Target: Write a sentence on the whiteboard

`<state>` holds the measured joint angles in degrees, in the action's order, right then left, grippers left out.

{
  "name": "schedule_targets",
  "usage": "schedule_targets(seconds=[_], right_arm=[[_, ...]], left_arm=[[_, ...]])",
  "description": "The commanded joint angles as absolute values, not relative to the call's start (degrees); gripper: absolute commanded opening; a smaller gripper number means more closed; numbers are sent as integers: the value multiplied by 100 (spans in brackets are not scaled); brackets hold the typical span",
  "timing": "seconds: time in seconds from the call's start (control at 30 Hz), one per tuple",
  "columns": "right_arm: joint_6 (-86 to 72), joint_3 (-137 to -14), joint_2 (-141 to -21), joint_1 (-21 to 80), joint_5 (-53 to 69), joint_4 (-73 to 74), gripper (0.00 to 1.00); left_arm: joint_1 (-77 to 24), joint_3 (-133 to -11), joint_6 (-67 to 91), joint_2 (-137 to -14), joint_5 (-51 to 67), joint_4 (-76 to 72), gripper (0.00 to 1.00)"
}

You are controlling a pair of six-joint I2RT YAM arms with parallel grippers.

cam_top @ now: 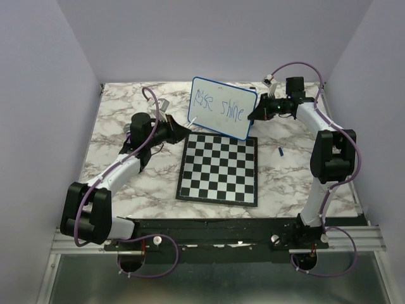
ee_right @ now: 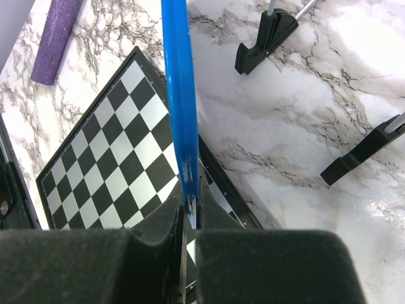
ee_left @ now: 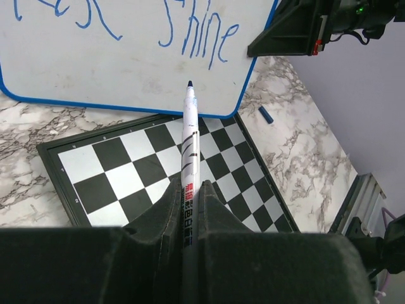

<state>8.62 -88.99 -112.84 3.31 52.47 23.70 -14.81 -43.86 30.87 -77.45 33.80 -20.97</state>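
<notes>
Our right claw (cam_top: 258, 113) is shut on the blue rim of the whiteboard (cam_top: 214, 122), holding it tipped up by the chessboard (cam_top: 218, 168) so we can write; our left claw (ee_left: 188, 196) squeezes the marker (ee_left: 189, 136), tip just under the words (cam_top: 231, 111).

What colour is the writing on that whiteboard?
The writing is blue, clearest in the left wrist view.

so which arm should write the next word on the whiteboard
Left. The left gripper holds the marker, tip aimed at bare whiteboard below the sentence; the right gripper clamps the whiteboard's edge.
</notes>
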Motion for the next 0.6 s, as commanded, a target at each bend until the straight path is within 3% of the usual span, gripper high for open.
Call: schedule_targets(seconds=[0.0,0.23,0.57], right_arm=[[976,-9035,-11136,360,5440,2479,0],[958,-9035,-11118,360,5449,2479,0],[923,-9035,-11057,360,5458,2479,0]], left_arm=[[-1424,-4237,3015,-7497,3077,-2452,0],[-1345,-4070,3023,-7251,2970,-2540,0],[-835,-3445,3999,-7137,3401,-3894,0]])
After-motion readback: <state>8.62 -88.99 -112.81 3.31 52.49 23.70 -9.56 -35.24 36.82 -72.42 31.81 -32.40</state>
